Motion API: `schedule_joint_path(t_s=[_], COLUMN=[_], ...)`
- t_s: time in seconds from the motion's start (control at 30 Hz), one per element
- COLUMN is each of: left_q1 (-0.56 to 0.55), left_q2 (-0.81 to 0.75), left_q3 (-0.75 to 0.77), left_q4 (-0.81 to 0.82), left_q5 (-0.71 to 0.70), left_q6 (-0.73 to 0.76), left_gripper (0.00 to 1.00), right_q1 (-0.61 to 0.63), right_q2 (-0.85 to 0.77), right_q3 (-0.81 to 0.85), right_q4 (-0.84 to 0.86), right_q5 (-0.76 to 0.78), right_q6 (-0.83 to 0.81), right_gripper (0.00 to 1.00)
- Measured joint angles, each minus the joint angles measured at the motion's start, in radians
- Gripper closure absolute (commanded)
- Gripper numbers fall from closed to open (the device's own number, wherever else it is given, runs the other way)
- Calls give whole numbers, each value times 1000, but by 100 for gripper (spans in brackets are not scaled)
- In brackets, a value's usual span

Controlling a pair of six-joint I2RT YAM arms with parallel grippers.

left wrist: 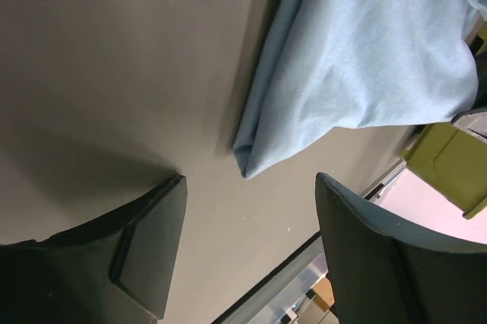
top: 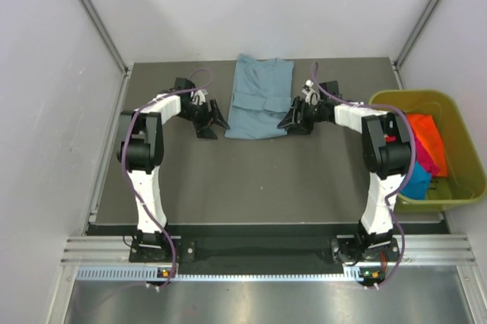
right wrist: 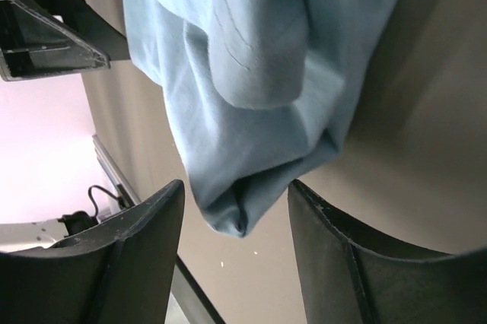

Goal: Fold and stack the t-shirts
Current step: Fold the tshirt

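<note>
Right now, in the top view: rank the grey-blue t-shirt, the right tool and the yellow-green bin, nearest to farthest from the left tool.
1. grey-blue t-shirt: right beside the left tool, on the side facing the middle.
2. right tool: at the shirt's opposite edge.
3. yellow-green bin: far right, beyond the right tool.

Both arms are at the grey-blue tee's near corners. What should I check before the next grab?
1. The left gripper open and empty: ok.
2. The right gripper open and empty: ok.
3. Near-left corner of the grey-blue t-shirt just ahead of the left gap: ok.
4. Near-right corner inside the right gap: ok.
5. Cloth flat at that corner: not ok, bunched.
6. Clearance above the table: small for the left gripper; cannot tell for the right.
</note>
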Motion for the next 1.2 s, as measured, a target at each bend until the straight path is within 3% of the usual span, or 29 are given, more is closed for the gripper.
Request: schedule_joint_path(t_s=[0.17, 0.23, 0.27, 0.3, 0.33, 0.43, 0.53, 0.63, 0.73, 0.77, 0.83, 1.2], left_q1=[-7, -11, -14, -18, -23, -39, -50, -55, -56, -55, -55, -68], left_q2=[9, 18, 23, 29, 33, 43, 51, 58, 61, 61, 61, -96], left_q3=[1, 5, 8, 11, 13, 14, 15, 12, -8, -15, -29, -79], left_q4=[20, 30, 35, 41, 45, 59, 71, 79, 89, 90, 95, -13], left_q5=[24, 42, 48, 56, 60, 75, 79, 71, 71, 72, 74, 62], left_q6=[-22, -36, -42, -49, -54, -71, -83, -90, -100, -103, -108, -21], left_gripper=[27, 28, 29, 30, 32, 38, 46, 65, 76, 88, 100, 100], right_q1=[9, 14, 18, 21, 25, 36, 45, 46, 46, 46, 45, 19], right_q2=[18, 29, 33, 37, 39, 43, 43, 43, 43, 41, 35, -153], right_q3=[4, 7, 10, 10, 10, 10, 10, 9, 7, 5, -7, -146], right_q4=[26, 29, 33, 34, 36, 37, 39, 38, 37, 37, 36, 4], right_q5=[-7, -7, -6, -6, -6, -2, 2, 4, 6, 8, 10, 14], right_q6=[16, 18, 19, 20, 19, 24, 23, 21, 16, 13, 10, -21], right_gripper=[43, 49, 55, 75, 81, 89, 92, 93, 97, 98, 100, 100])
